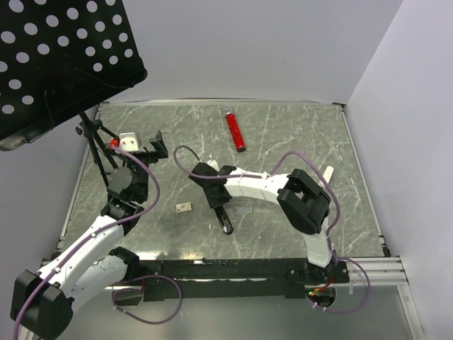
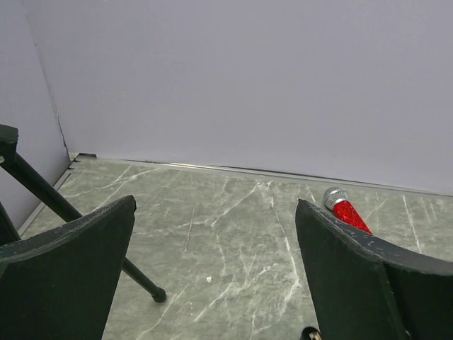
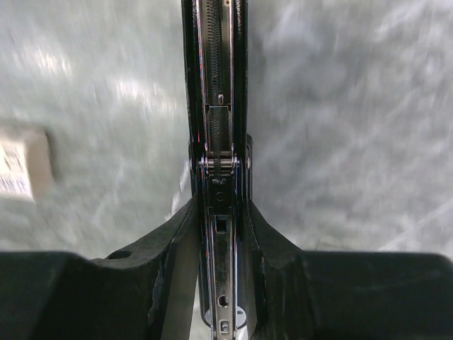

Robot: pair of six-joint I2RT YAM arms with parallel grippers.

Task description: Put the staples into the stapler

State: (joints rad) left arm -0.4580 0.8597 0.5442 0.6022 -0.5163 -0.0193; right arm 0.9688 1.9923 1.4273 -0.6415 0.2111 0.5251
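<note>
One stapler, one staples strip, one red tube, one beige box.

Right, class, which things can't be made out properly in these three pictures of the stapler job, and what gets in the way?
Staples: top view, too small to count; absent from both wrist views.
Stapler: right wrist view, far end cut off by the top edge.
Beige box piece: right wrist view, blurred, cut by the left edge; print unreadable.
Red tube: left wrist view, lower part hidden behind a finger of the left gripper.
</note>
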